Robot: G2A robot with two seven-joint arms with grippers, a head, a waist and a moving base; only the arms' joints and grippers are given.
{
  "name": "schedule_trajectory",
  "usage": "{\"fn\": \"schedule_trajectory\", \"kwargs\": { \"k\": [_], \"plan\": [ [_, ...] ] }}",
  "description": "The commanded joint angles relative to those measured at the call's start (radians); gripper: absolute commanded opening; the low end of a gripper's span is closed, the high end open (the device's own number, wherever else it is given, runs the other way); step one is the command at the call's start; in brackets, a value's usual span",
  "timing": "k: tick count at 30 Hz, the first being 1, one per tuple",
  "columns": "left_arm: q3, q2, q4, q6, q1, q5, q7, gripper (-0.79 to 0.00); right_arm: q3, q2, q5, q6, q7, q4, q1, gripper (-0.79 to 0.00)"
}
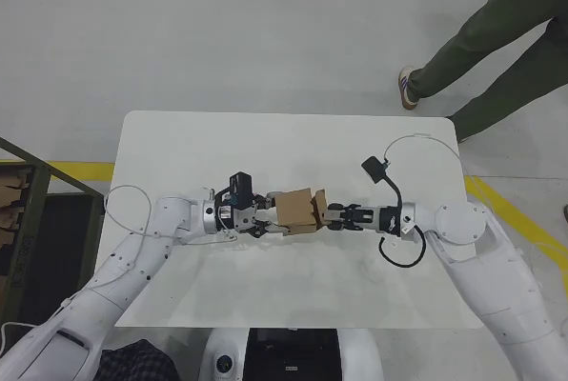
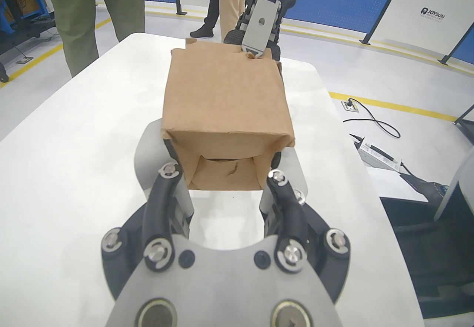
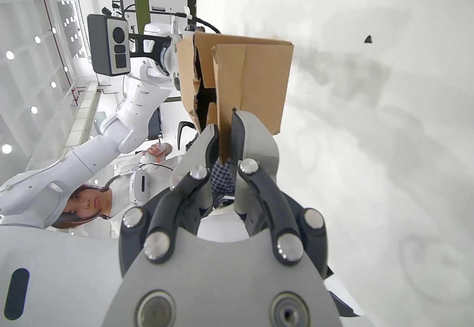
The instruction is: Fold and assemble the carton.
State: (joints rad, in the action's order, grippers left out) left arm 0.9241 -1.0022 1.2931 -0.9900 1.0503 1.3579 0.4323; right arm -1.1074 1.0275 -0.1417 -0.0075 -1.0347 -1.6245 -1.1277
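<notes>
Top view puts the carton (image 1: 298,210) at the middle of the table (image 1: 265,143), strung between our two arms. It looks lifted off the surface, though we cannot be sure.

The left gripper (image 2: 222,173) is spread wide, its fingers (image 2: 168,173) set against both sides of the near end. We judge it to be clasping the carton there. The right gripper (image 3: 224,136) is clenched tight on the thin edge of one flap (image 3: 237,91) at the far end.

We see two risks from here.
- **Tearing:** the right gripper's pinch is narrow and bites close to a corner. If the arms pull apart or twist against each other, the flap could tear or crease in the wrong place.
- **Slipping or buckling:** the left hold rests on soft walls. A hard push from the far end could slip the carton out or buckle its sides, and the squared shape would collapse.

The carton is plain brown corrugated board, small, already opened into a square tube with a flat upper panel.
- **Near end:** one flap is folded inward and carries a short rip.
- **Far end:** the flaps stand loose and unclosed, with ragged edges and a nick at the corner beside the right gripper.
</notes>
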Motion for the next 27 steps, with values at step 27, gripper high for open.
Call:
{"fn": "schedule_trajectory", "kwargs": {
  "k": [27],
  "plan": [
    [0.005,-0.010,-0.004,-0.006,0.006,0.004,-0.008,-0.425,0.041,0.014,-0.051,-0.042,0.004,0.024,0.037,-0.683]
  ]
}}
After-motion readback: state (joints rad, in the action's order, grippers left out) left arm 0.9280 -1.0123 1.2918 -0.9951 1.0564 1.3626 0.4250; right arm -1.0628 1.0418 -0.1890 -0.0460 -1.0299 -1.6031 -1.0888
